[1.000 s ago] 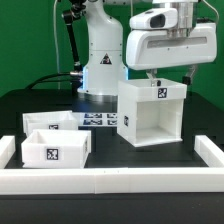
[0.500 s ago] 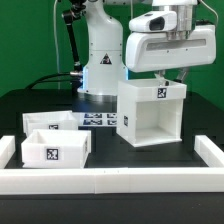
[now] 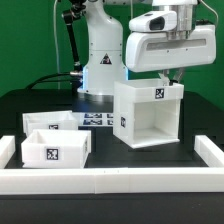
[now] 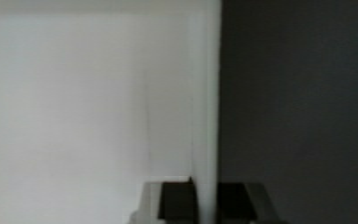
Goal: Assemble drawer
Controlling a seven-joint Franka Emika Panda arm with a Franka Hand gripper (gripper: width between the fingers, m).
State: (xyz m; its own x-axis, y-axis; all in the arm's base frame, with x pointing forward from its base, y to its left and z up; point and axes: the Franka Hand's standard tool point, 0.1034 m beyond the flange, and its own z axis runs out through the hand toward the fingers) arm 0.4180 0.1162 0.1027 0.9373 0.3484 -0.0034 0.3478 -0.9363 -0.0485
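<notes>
The large white open-fronted drawer case (image 3: 150,112) stands upright on the black table, with a tag on its top front edge. My gripper (image 3: 173,77) comes down from above onto the case's right top edge and is shut on that wall. In the wrist view the wall's thin edge (image 4: 215,100) runs between my two dark fingers (image 4: 176,203), with the white panel (image 4: 87,100) on one side and dark on the other. Two smaller white drawer boxes lie at the exterior view's left, one in front (image 3: 57,146) and one behind (image 3: 52,122).
The marker board (image 3: 98,119) lies flat between the small boxes and the case. A low white fence (image 3: 110,181) runs along the front and up both sides (image 3: 212,152). The robot's base (image 3: 100,60) stands behind, with cables at the back left.
The drawer case has shifted slightly toward the exterior view's left, with my gripper now shut on its right wall. The small boxes have not moved.
</notes>
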